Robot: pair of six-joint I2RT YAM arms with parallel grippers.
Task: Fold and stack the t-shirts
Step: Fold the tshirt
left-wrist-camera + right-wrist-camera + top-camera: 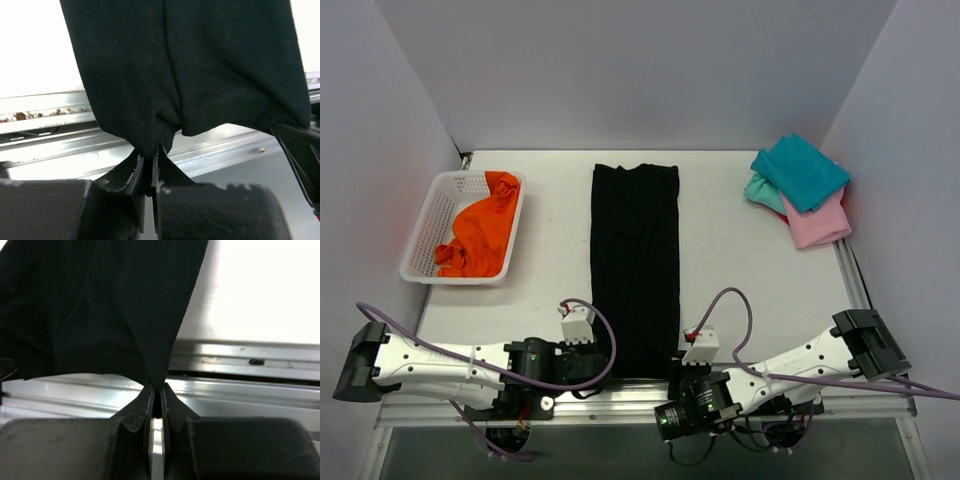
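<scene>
My tally
I count one black shirt [635,260], one orange shirt [480,235], one teal shirt [802,172], one pink shirt [817,225], one basket [428,222].

A mesh basket [425,228] sits left on the table [740,265].

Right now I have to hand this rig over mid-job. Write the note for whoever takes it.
The left gripper is shut on the near hem of the black shirt, at its left corner.
The right gripper is shut on the same hem, at its right corner.
The black shirt lies as a long narrow strip down the middle of the table.
Done: teal shirt lies folded on pink shirt, far right.
Left: fold the black strip crosswise and stack it. The orange shirt lies crumpled in the white basket, unfolded.
</scene>
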